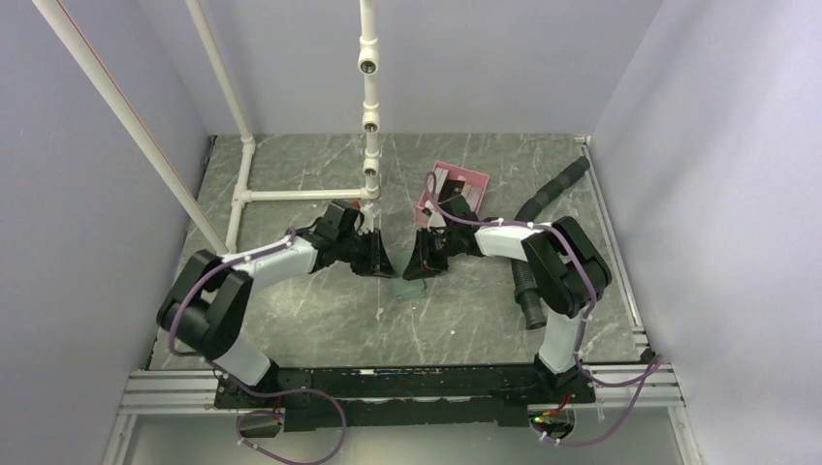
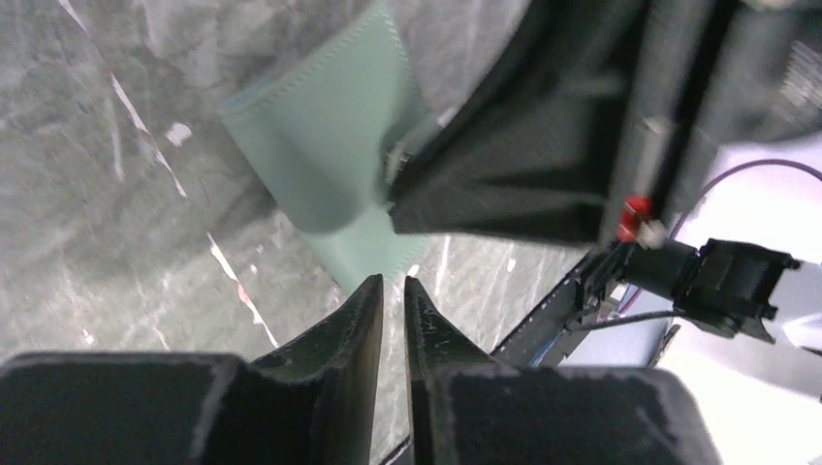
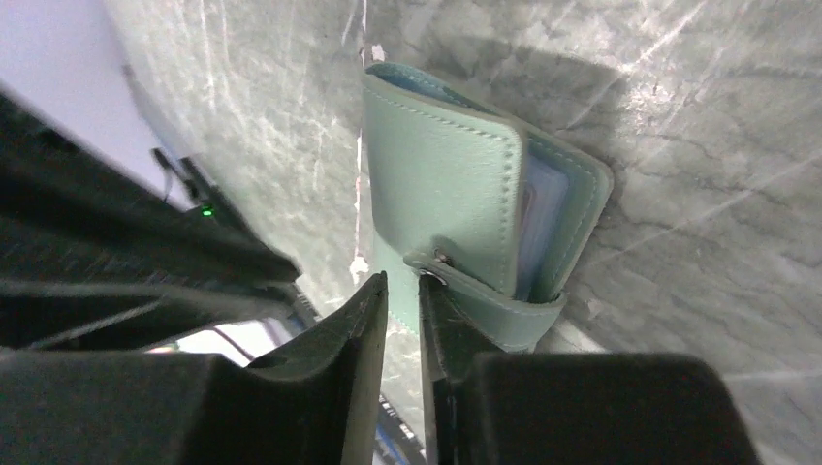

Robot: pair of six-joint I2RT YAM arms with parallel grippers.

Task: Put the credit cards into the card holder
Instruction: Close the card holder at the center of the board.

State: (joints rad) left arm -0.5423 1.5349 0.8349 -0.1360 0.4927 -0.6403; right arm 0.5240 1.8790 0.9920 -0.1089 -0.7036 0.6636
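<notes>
Card holder (image 3: pixel 456 194) (folded shut) flat on marble table (image 3: pixel 698 145)

text: none legible | card holder (image 3: pixel 441 184): no print visible | credit cards (image 1: pixel 451 182): too small to read

Table (image 1: pixel 320 320): grey marbled top.
Card holder (image 1: pixel 411 289): folded, centre.
Pink tray (image 1: pixel 475 181): far, right of centre.
Black hose (image 1: pixel 543 199): right side.
White pipe frame (image 1: pixel 291 195): far left.
</notes>
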